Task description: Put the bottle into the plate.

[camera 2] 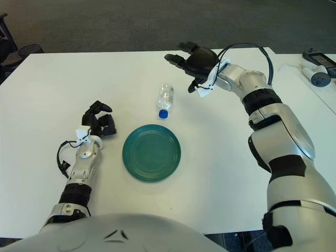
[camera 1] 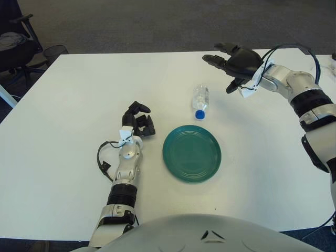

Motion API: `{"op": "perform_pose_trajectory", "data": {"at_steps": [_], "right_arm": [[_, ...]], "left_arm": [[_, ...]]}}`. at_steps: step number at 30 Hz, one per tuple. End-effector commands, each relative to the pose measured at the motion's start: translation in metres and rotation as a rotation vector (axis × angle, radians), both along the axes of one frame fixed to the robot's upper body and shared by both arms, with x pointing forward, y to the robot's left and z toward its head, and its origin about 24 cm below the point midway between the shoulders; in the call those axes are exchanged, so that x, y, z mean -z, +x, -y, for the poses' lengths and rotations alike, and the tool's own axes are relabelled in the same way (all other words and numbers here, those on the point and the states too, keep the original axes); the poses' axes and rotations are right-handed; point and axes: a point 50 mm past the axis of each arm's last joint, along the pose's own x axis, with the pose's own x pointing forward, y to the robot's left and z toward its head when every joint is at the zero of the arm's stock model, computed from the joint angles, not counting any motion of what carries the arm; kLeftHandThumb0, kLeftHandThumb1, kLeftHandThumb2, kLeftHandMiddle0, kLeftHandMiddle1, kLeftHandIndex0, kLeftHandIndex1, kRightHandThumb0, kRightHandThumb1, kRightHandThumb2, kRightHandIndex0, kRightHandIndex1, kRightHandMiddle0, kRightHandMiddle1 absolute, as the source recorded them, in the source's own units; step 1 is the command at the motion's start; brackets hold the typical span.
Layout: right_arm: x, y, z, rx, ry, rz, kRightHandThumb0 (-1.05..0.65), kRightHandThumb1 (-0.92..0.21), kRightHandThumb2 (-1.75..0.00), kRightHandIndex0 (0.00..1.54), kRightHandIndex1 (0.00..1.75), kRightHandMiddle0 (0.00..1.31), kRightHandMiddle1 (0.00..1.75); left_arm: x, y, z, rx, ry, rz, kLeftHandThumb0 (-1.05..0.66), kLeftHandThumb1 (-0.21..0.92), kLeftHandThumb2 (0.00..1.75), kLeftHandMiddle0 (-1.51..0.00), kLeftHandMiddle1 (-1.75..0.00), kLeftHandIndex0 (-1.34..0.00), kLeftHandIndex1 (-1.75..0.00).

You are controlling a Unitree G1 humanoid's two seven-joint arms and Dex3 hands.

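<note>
On table (camera 1: 63, 105): bottle (camera 1: 199, 100) lying beside empty plate (camera 1: 191, 154), not yet grasped. Right hand (camera 1: 236, 62) near bottle, fingers spread, holding nothing; left hand (camera 1: 137, 124) idle left of plate, fingers curled, empty.

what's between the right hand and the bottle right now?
Only bare white table. In the left eye view the open right hand shows up and right of the lying bottle, apart from it.
</note>
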Motion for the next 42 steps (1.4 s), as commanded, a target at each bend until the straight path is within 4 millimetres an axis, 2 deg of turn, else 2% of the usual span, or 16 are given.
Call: {"op": "perform_pose_trajectory", "data": {"at_steps": [1,23,37,42], "right_arm": [[-0.001,0.002,-0.005,-0.021,-0.017,0.006,-1.05,-0.92,-0.14,0.0,0.0,0.0,0.0],[0.005,0.005,-0.023,-0.095,-0.032,0.061,-1.05,-0.92,-0.11,0.0,0.0,0.0,0.0],[0.022,0.003,-0.046,-0.147,-0.135,0.013,-1.05,-0.91,-0.09,0.0,0.0,0.0,0.0],[0.025,0.001,-0.049,-0.169,-0.155,-0.007,-1.05,-0.92,-0.1,0.0,0.0,0.0,0.0]], "left_arm": [[0.004,-0.003,-0.002,-0.014,0.01,-0.012,-0.6,0.04,1.66,-1.32,-1.75,-0.85,-1.75],[0.003,-0.003,-0.002,-0.015,0.033,-0.015,-0.62,0.02,1.68,-1.31,-1.75,-0.87,-1.75],[0.005,-0.004,-0.002,-0.018,0.035,-0.033,-0.62,0.02,1.69,-1.31,-1.75,-0.87,-1.75],[0.006,-0.004,-0.002,-0.027,0.041,-0.038,-0.61,0.02,1.68,-1.31,-1.75,-0.86,-1.75]]}}
